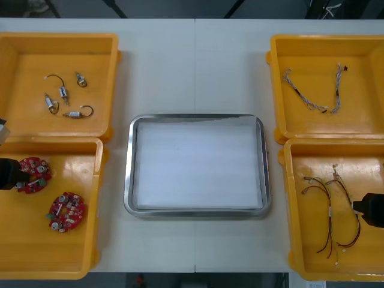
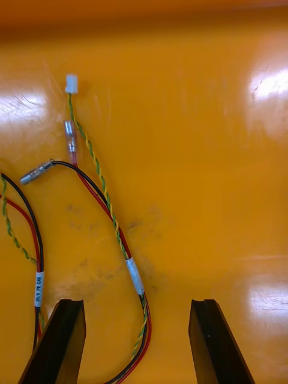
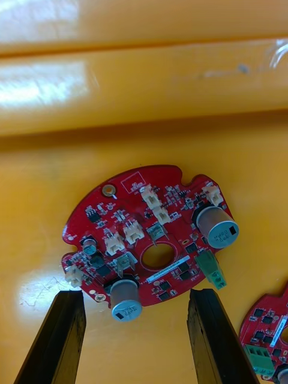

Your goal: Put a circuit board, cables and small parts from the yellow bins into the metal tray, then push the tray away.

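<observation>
Left wrist view: left gripper (image 3: 135, 295) sits low over a round red circuit board (image 3: 150, 240) in the near-left yellow bin (image 1: 54, 252), fingers spread wide. The board's got two silver cylinders, white connectors, a green block and a white strip label, print too tiny to read. The right gripper (image 2: 137, 303), also spread, hovers over the red and yellow cables (image 2: 102, 192). One of their white tags is readable.

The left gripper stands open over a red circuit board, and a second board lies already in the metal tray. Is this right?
Not quite. In the front view the second board lies in the same yellow bin as the first board, not in the metal tray. The left gripper is indeed open.
</observation>
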You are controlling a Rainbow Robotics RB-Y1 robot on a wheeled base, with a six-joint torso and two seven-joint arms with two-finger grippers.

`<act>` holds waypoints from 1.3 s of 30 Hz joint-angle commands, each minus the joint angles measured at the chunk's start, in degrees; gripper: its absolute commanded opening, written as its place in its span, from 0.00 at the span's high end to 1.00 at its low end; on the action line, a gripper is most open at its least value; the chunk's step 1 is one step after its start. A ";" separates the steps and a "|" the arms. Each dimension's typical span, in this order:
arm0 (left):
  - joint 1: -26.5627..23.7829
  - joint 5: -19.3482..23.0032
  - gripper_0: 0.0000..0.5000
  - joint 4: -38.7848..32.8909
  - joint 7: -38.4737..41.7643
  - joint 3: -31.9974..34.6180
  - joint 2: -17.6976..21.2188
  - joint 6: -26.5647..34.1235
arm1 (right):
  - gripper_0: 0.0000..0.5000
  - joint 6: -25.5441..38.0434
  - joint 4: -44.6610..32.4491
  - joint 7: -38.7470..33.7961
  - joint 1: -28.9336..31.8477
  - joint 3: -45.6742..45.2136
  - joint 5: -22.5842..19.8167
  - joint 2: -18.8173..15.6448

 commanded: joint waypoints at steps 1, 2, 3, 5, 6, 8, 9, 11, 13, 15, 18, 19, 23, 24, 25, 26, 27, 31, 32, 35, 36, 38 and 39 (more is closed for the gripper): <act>1.89 -0.77 0.00 0.25 -1.93 -1.17 2.66 -0.85 | 0.00 -2.84 1.97 4.03 1.59 2.64 1.03 -2.16; 1.98 -0.77 0.00 0.25 -1.93 -1.17 2.57 -1.03 | 0.00 -3.19 2.32 4.20 1.50 2.73 1.03 -2.16; 2.33 -0.77 0.00 0.25 -1.93 -1.17 2.57 -1.20 | 0.00 -3.63 2.85 4.64 1.50 2.90 1.12 -2.16; 2.95 -0.95 0.00 0.34 -1.93 -1.17 2.66 -1.82 | 0.00 -4.07 3.72 5.26 1.32 3.17 1.12 -2.16; 3.38 -1.04 0.00 0.25 -2.02 -1.17 2.57 -2.00 | 0.00 -4.25 4.08 5.70 1.15 3.34 1.21 -2.16; 3.74 -1.12 0.00 0.34 -2.11 -1.17 2.66 -2.17 | 0.00 -4.51 4.52 6.22 1.06 3.61 1.30 -2.24; 3.82 -1.12 0.00 0.25 -2.11 -1.26 2.75 -2.35 | 0.00 -4.78 4.87 6.49 0.79 4.05 1.39 -2.24; 3.82 -1.21 0.00 0.25 -2.11 -1.26 2.66 -2.35 | 0.00 -5.22 5.48 6.93 0.62 4.57 1.56 -2.33; 3.82 -1.48 0.00 0.34 -1.85 -1.70 2.66 -2.96 | 0.00 -5.92 6.27 7.37 0.09 5.80 1.91 -2.33; 3.82 -1.65 0.00 0.34 -1.67 -2.23 2.66 -3.84 | 0.00 -6.53 6.80 7.54 -0.26 6.60 2.18 -2.33; 3.82 -1.91 0.00 0.52 -1.41 -2.84 2.66 -5.07 | 0.00 -7.06 7.50 7.98 -0.61 6.95 2.35 -2.33; 3.82 -2.00 0.00 0.52 -1.32 -3.02 2.66 -5.34 | 0.00 -7.06 7.50 8.16 -0.61 6.95 2.44 -2.33; 3.82 -2.35 0.00 0.52 -0.88 -3.81 2.66 -5.95 | 0.00 -7.06 7.68 8.77 -0.52 7.21 2.79 -2.42; 3.82 -2.44 0.00 0.61 -0.88 -3.90 2.66 -6.13 | 0.00 -7.06 7.77 8.86 -0.52 7.21 2.88 -2.42; 3.74 -2.53 0.00 0.61 -0.70 -4.16 2.66 -6.30 | 0.00 -6.97 7.85 8.95 -0.52 7.30 2.88 -2.42; 3.74 -2.62 0.00 0.78 -0.62 -4.34 2.66 -6.48 | 0.00 -7.06 7.85 9.04 -0.52 7.39 2.88 -2.42; 3.82 -2.62 0.00 0.78 -0.62 -4.51 2.66 -6.57 | 0.00 -7.06 7.85 9.04 -0.52 7.47 2.88 -2.42; 3.74 -2.88 0.00 0.87 -0.09 -5.13 2.66 -7.36 | 1.00 -7.06 7.85 9.12 -0.61 7.74 2.79 -2.42; 3.74 -2.97 0.00 0.96 0.09 -5.21 2.66 -7.45 | 1.00 -6.97 7.85 9.12 -0.70 7.83 2.62 -2.42; 3.74 -3.23 0.00 1.05 0.26 -5.30 2.66 -7.45 | 1.00 -6.97 7.85 9.12 -0.88 7.74 2.35 -2.42; 3.74 -3.41 0.00 1.05 0.35 -5.30 2.66 -7.45 | 1.00 -7.06 7.68 9.12 -0.88 7.74 2.44 -2.42; 3.65 -3.41 0.00 1.05 0.44 -5.21 2.66 -7.45 | 1.00 -6.97 7.24 9.12 -0.96 7.39 2.35 -2.42; 3.56 -3.50 0.00 1.05 0.44 -5.21 2.66 -7.53 | 1.00 -6.97 6.71 9.12 -0.88 7.21 2.44 -2.42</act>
